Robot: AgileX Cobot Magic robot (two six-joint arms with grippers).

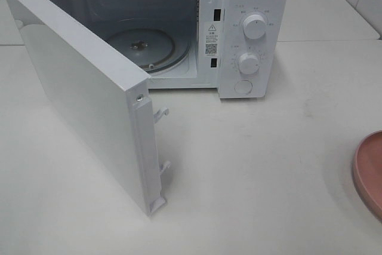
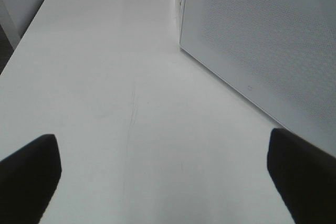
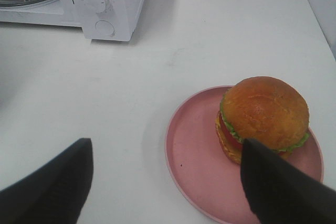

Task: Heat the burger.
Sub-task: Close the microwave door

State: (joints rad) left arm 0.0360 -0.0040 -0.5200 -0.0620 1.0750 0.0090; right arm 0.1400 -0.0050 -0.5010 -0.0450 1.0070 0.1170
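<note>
Exterior high shows a white microwave standing on a white table with its door swung wide toward the camera side. Inside the cavity lies a round glass turntable, and nothing rests on it. Two dials and a round button sit on the control panel to the right of the opening. At the far right edge of that view only a curved slice of a pink plate shows, well apart from the microwave. From the right wrist view the plate is seen nearly whole, flat on the table, and the burger sits on it, off centre, with golden bun on top, green lettuce frill and a red layer below. The right gripper hangs over the plate's near rim with its dark fingers spread wide, one over bare table and the other just beside the burger; it holds nothing. From the left wrist view the left gripper is likewise released, fingers far apart above bare table, with the door's dotted face near it.
</note>
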